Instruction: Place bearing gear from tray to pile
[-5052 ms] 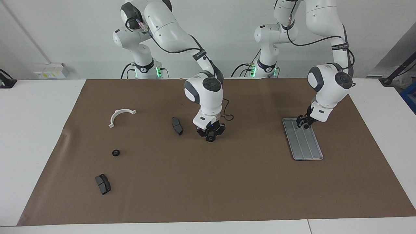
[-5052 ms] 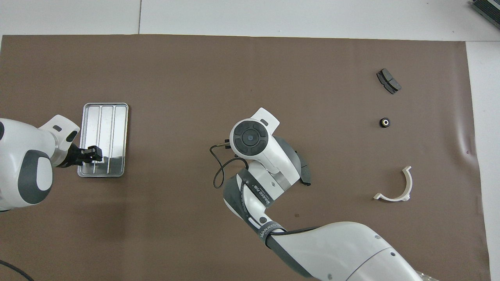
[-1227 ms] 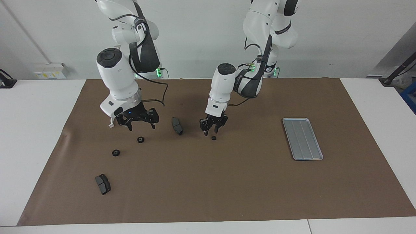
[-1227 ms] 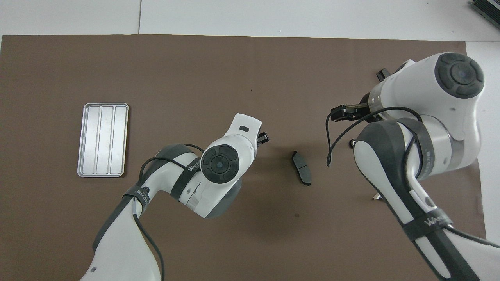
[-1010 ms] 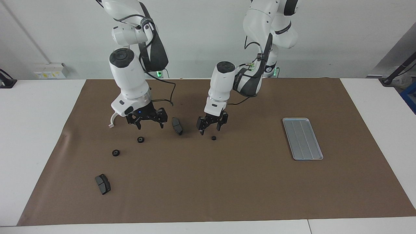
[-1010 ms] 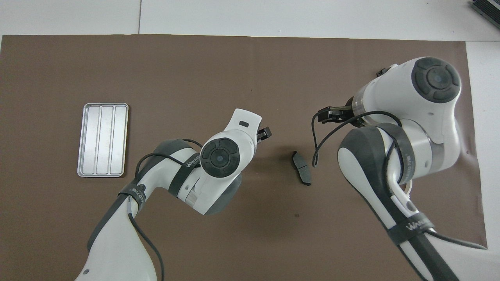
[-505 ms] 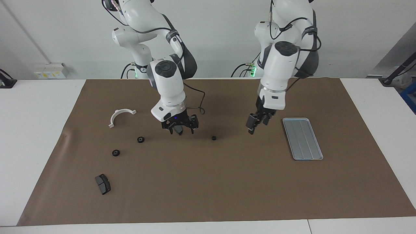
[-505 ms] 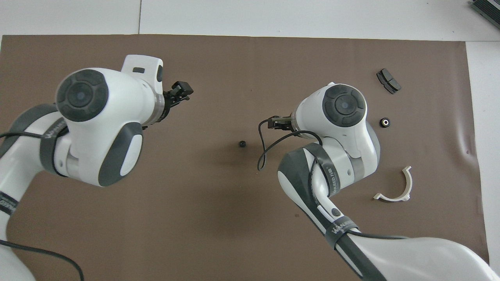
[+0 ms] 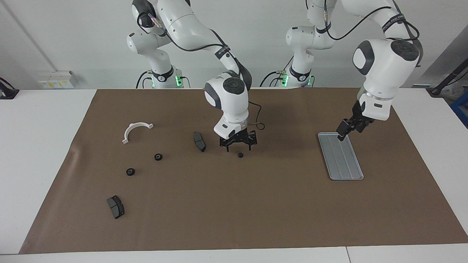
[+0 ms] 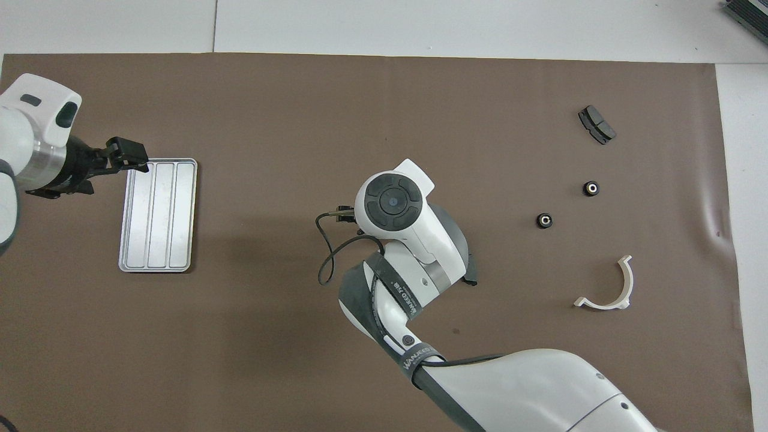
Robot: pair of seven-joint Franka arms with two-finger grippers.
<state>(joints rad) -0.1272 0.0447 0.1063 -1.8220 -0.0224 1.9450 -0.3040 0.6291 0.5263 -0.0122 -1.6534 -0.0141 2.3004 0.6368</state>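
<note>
The grey-blue ribbed tray (image 9: pixel 340 156) (image 10: pixel 157 214) lies toward the left arm's end of the table with nothing in it. My left gripper (image 9: pixel 343 132) (image 10: pixel 127 153) hangs in the air over the tray's edge, open and holding nothing. A small black bearing gear (image 9: pixel 240 155) sits mid-table. My right gripper (image 9: pixel 237 146) hovers open just above that gear, its fingers spread to either side; in the overhead view the right hand hides both. The pile is toward the right arm's end: two more gears (image 9: pixel 158 157) (image 9: pixel 130 171), a white half-ring bracket (image 9: pixel 136 130) and brake pads.
One dark brake pad (image 9: pixel 199 141) lies beside my right gripper, toward the pile. Another brake pad (image 9: pixel 116 206) (image 10: pixel 597 125) lies farthest from the robots. A brown mat (image 9: pixel 234 204) covers the table. A loose cable loops off the right wrist.
In the last half second my right gripper moved from over the brake pad to over the small gear. My left gripper swung from mid-table out to the tray. Both stayed open.
</note>
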